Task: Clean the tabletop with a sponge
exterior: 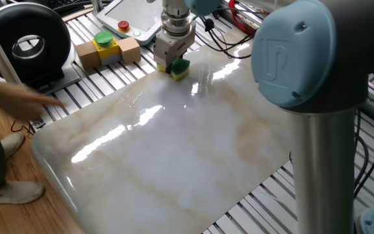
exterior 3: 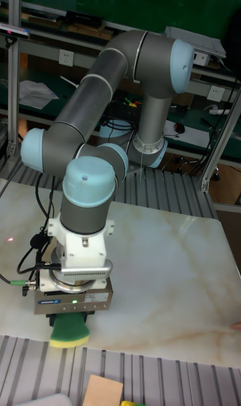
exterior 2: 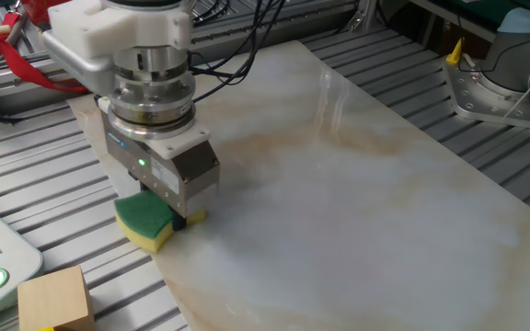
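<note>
**Sponge gripped at the slab's edge**

Jaws are clamped on the sponge (exterior 2: pixel 145 219), as far as I can read it: the gripper (exterior 2: pixel 175 219) comes straight down and its fingers sit hard against the block on either side, green layer up and yellow foam below. From the tall fixed view I see the sponge poking out beneath the gripper body, right at the slab's edge, with part of it overhanging the ribbed grey slats (exterior 2: pixel 53 207). I cannot tell whether the foam is pressed flat onto the tabletop (exterior 2: pixel 357 211) or just resting on it.

I see the marble-look surface stretching away from that edge, glossy, with beige veins and bright reflections across it.

Further out, on the slats near the sponge, I see wooden blocks (exterior: pixel 109 52) carrying a yellow-and-green button (exterior: pixel 103 40), and beside them a white pendant (exterior: pixel 125 16) with a red button. At one end of the slab, a person's blurred hand (exterior: pixel 28 104) reaches in near the slab's edge, and a shoe (exterior: pixel 12 192) shows on the floor.
</note>
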`<state>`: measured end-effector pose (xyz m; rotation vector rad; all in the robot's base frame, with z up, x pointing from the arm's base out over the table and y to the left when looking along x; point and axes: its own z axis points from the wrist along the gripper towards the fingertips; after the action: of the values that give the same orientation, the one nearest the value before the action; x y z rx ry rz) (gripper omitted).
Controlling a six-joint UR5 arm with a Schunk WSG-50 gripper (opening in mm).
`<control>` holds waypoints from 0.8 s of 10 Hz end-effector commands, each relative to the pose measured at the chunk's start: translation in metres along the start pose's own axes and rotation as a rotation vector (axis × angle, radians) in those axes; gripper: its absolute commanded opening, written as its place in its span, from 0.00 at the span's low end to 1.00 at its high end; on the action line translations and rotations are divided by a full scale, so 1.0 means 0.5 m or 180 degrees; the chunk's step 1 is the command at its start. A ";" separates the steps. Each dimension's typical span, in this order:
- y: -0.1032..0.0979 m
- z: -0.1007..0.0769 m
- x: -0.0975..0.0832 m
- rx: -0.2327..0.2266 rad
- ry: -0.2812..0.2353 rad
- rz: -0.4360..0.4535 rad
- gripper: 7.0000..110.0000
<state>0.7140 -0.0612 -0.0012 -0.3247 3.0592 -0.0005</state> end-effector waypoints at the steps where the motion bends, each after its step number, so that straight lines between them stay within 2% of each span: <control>1: 0.001 -0.007 0.029 -0.0028 -0.0127 -0.0005 0.00; 3: 0.005 -0.016 0.052 -0.0051 -0.0182 0.0012 0.00; 4: -0.005 -0.017 0.057 -0.0072 -0.0202 0.0015 0.00; 5: -0.013 -0.013 0.046 -0.0132 -0.0269 0.0023 0.00; 8: -0.037 -0.006 0.017 -0.0050 -0.0426 0.0039 0.00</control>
<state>0.6998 -0.0755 0.0005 -0.3123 2.9715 0.0383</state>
